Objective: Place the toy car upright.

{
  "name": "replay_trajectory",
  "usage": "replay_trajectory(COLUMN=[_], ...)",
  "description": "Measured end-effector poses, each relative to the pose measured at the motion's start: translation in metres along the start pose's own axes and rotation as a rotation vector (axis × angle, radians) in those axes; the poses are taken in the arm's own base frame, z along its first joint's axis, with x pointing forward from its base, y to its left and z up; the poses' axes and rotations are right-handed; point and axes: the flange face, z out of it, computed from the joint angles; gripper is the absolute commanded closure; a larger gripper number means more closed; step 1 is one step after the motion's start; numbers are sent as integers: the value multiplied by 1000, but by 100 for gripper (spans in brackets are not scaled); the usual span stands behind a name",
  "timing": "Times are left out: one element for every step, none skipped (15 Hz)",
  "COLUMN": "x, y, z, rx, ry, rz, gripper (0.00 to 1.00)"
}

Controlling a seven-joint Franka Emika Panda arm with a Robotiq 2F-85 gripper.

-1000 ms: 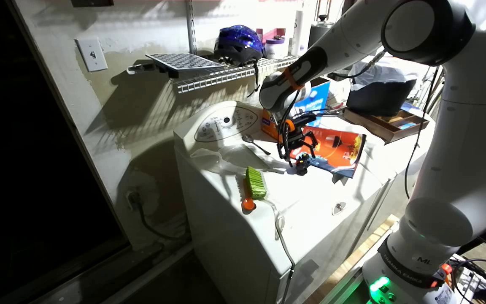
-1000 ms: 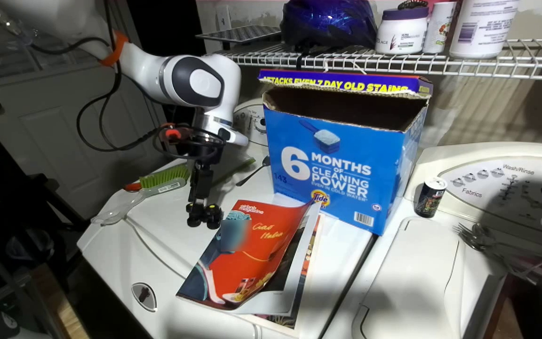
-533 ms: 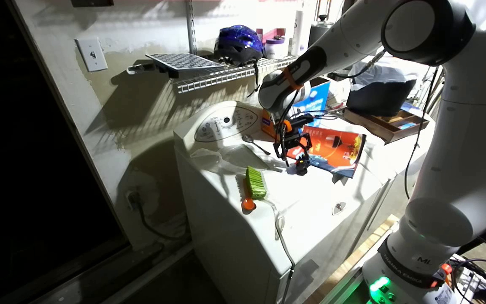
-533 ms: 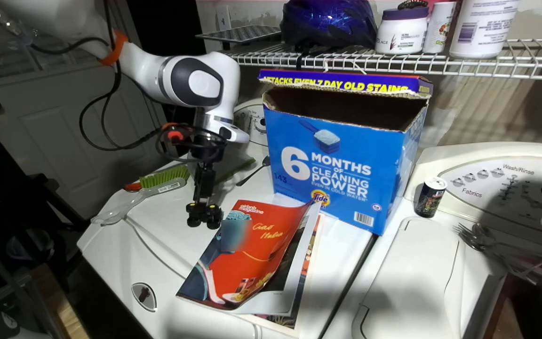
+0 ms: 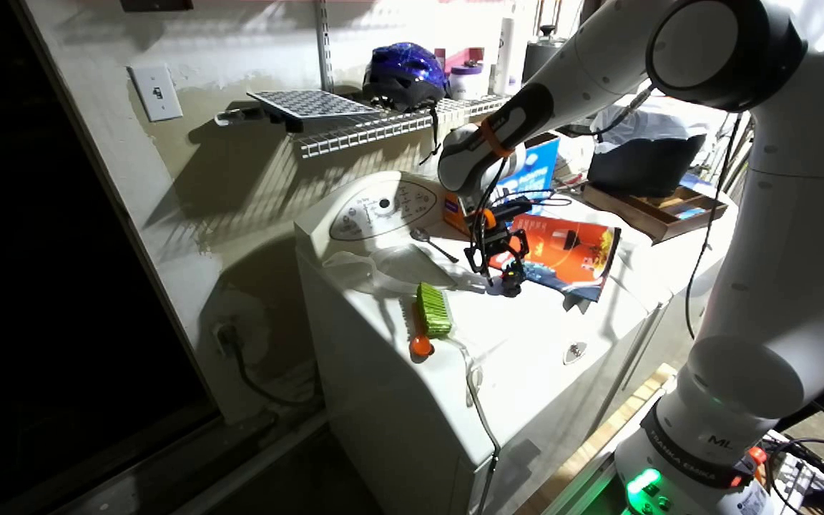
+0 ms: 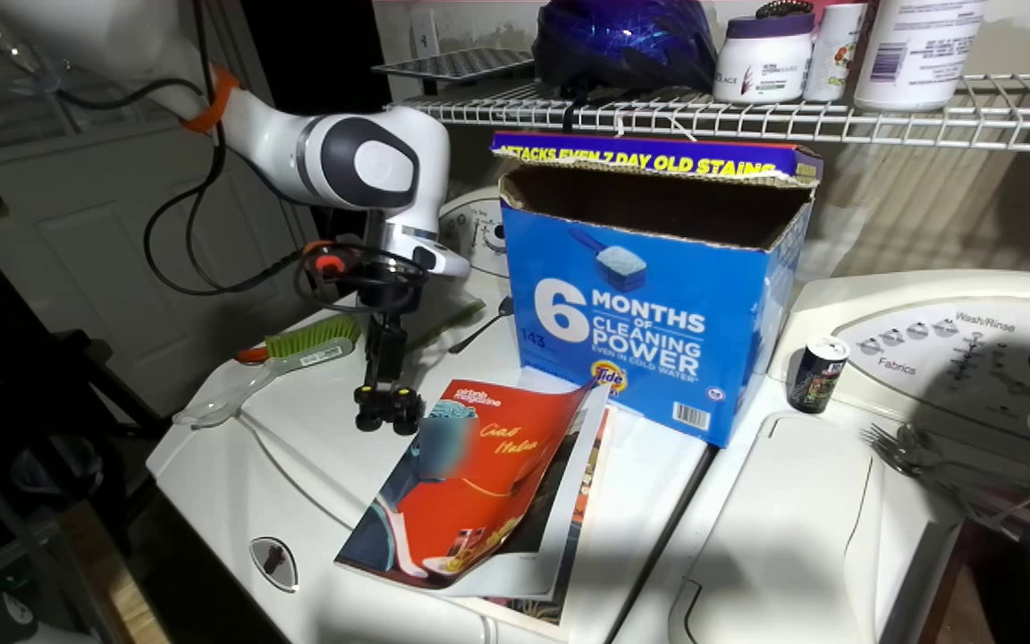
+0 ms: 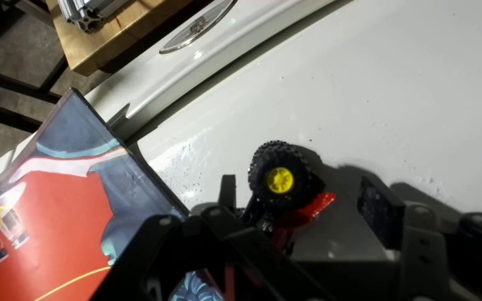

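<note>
Toy car (image 7: 285,192) and its backdrop: patchy wall (image 5: 233,186) striped with shadow; panelled door (image 6: 77,250) in shade; wire shelf (image 6: 837,121) bearing a blue helmet (image 5: 408,68);
White machine (image 5: 526,329): glossy top, sprinkled with dark specks in the wrist view;
Neighbouring machine (image 6: 783,537): across a narrow seam (image 6: 665,546), panel (image 6: 944,344) lettered Wash/Rinse, dark can (image 6: 814,376) beside it;
Detergent box (image 6: 649,295): blue, its top open, upright near the seam;
Magazine (image 6: 484,478): red cover, one edge curled;
Brush (image 6: 314,340): green bristles, well apart from the magazine;
Gripper (image 7: 302,200): released, its fingers apart, one on each side of the toy car;
Toy car's place: on the white machine's top near the magazine, lying on its side, yellow hub upward
</note>
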Motion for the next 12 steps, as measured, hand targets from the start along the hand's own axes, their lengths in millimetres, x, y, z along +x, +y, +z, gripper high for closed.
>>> replay_trajectory(x=[0,0,-1,-1,-1,-2,-3,-6,-9,-14,-20,-26], y=[0,-1,-1,-2,-2,-2,-1,0,0,1,2,2], z=[1,1,1,0,-1,-4,-9,-15,-23,-31,-37,-44], rx=[-7,-13,-15,-15,-13,-9,-2,8,23,43,68,101], ry=[2,5,7,9,13,22,33,50,72,96,118,139], rz=[-3,-6,-8,-9,-11,-13,-16,-23,-34,-49,-64,-79], gripper=[61,68,76,79,80,80,80,80,80,80,80,80])
